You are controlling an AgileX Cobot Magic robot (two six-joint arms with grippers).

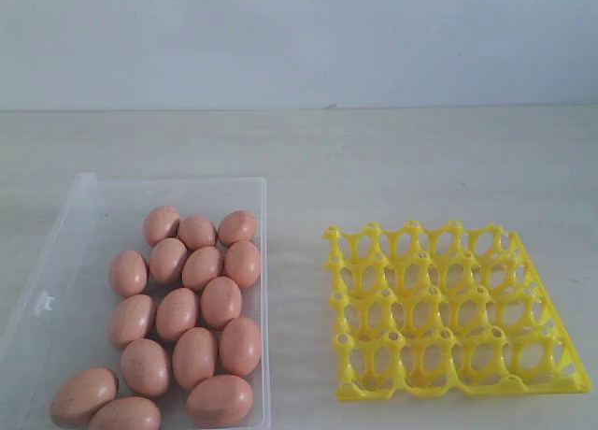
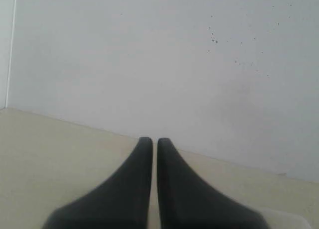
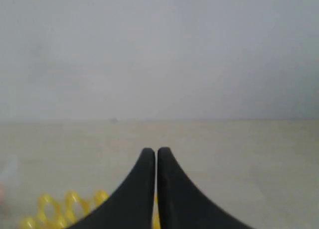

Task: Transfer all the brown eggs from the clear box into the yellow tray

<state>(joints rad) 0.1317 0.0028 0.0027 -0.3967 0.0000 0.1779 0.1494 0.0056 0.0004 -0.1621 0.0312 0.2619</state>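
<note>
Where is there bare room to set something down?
Bare table: the strip between the clear box and the yellow tray, and behind both toward the wall. Every tray cup is empty. Crowded: the brown eggs packed in the box.

Your left gripper point(image 2: 155, 142) has its dark fingers pressed together, holding nothing. Your right gripper point(image 3: 156, 152) is the same, closed and empty.
</note>
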